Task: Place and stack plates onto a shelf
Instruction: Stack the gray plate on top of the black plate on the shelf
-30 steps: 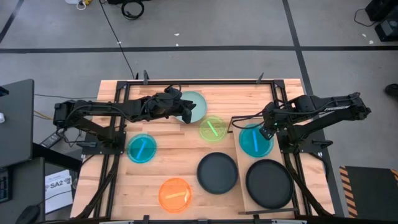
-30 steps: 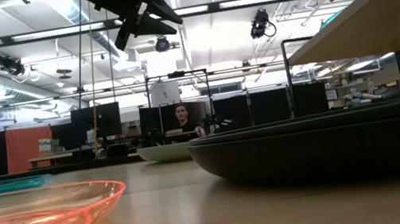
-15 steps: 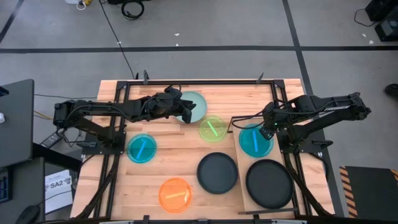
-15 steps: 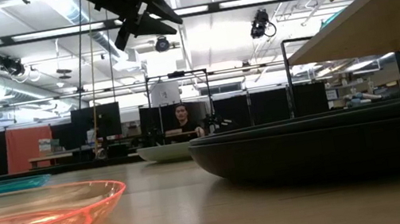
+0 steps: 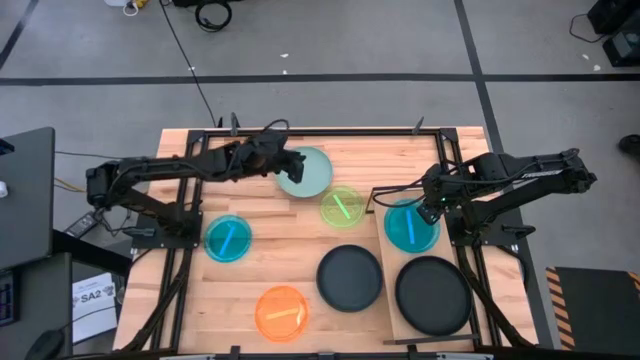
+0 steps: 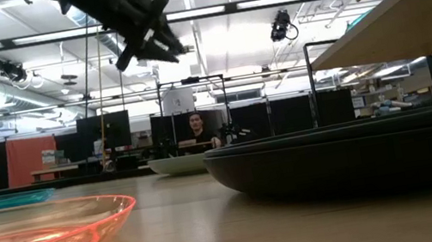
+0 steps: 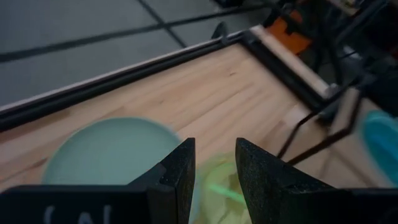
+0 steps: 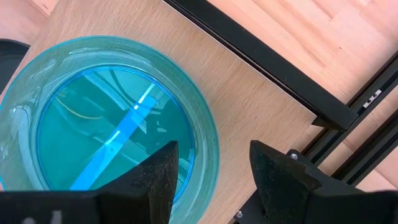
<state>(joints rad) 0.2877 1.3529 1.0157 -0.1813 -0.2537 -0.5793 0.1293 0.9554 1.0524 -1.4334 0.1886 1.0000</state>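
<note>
From where I stand, taking the table from above, a cyan plate [image 5: 228, 239] lies at about nine o'clock, with the orange plate [image 5: 282, 312] down near seven. The left gripper [image 5: 292, 160] hangs in the air over the left, far part of the pale mint plate [image 5: 310, 172] at about eleven, its fingers [image 7: 179, 177] parted and holding nothing. The lime green plate [image 5: 343, 207] sits just past the table's middle, and a black plate [image 5: 350, 277] lies below it toward six. On the right, the shelf [image 5: 392, 290] carries the second cyan plate [image 5: 410, 225] at three o'clock and another black plate [image 5: 433, 295] at about five. The right gripper [image 5: 432, 208] hovers over that cyan plate's edge, fingers spread and seemingly empty, though contact with the rim is hard to judge.
</note>
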